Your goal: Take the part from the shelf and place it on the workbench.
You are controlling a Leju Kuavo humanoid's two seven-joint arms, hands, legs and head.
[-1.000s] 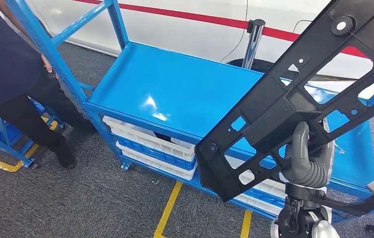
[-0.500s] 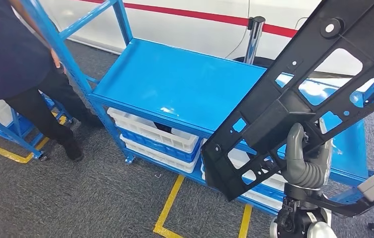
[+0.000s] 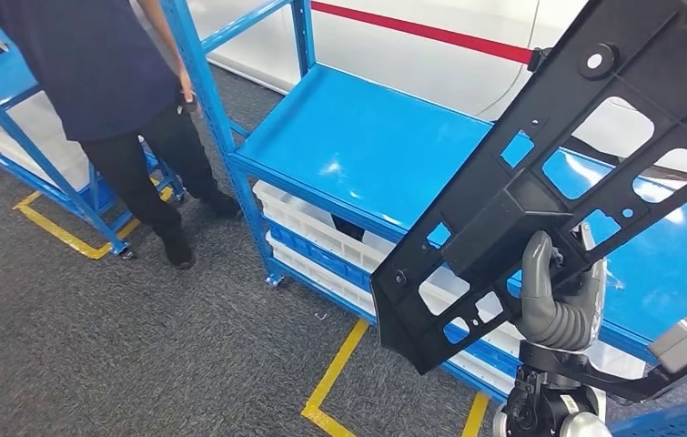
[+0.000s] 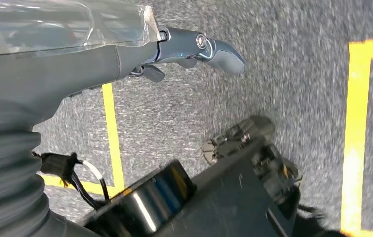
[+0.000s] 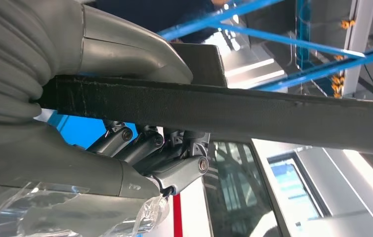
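The part (image 3: 594,137) is a large black plastic frame with cut-out openings, held tilted up in front of me. My right hand (image 3: 558,300) grips its lower portion, with the grey thumb over the front face. In the right wrist view the part's dark edge (image 5: 273,113) runs between the thumb (image 5: 125,49) and the darker fingers (image 5: 149,148). The part hangs over the blue shelf (image 3: 367,137), whose top deck is bare. My left hand (image 4: 199,49) hangs over the grey carpet with fingers stretched out and nothing in it.
A person (image 3: 94,73) in dark clothes stands at the shelf's left end, beside a second blue rack (image 3: 12,109). White bins (image 3: 312,228) fill the shelf's lower levels. Yellow tape lines (image 3: 339,364) mark the grey carpet in front.
The whole picture has shifted right, so the camera has turned left; more of the person and the second rack shows. The part stays in my right hand at the same tilt.
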